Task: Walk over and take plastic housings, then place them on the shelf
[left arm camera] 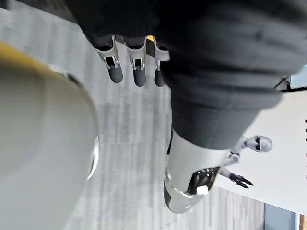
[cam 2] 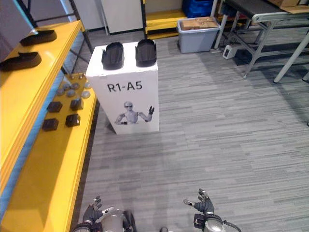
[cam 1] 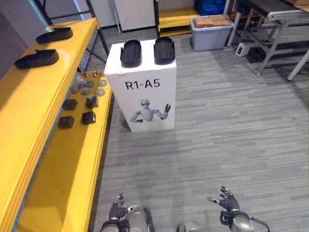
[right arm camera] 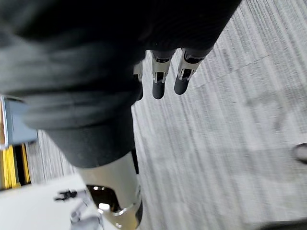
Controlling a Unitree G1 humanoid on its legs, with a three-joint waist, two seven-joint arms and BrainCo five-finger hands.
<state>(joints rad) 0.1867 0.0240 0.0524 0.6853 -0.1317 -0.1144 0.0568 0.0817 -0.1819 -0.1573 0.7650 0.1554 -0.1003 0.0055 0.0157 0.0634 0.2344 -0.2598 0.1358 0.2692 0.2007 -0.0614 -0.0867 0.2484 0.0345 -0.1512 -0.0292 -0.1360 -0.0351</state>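
Observation:
Two black plastic housings (cam 1: 130, 53) (cam 1: 164, 50) lie side by side on top of a white box (cam 1: 145, 104) standing on the floor ahead. To its left runs the yellow shelf (cam 1: 29, 111), whose upper level carries two more black housings (cam 1: 54, 34) (cam 1: 37, 58). My left hand (cam 1: 118, 207) and right hand (cam 1: 227, 200) hang low over the grey floor, well short of the box, fingers relaxed and holding nothing. In the left wrist view the fingers (left arm camera: 136, 69) are straight over bare floor. The right wrist view gives the same for its fingers (right arm camera: 165, 79).
The shelf's lower level (cam 1: 72, 169) holds several small black blocks (cam 1: 88, 117) and silver discs (cam 1: 89, 87). A grey bin (cam 1: 212, 34) with cardboard boxes stands behind the box. Metal table legs (cam 1: 270, 43) fill the far right. Open carpet lies between me and the box.

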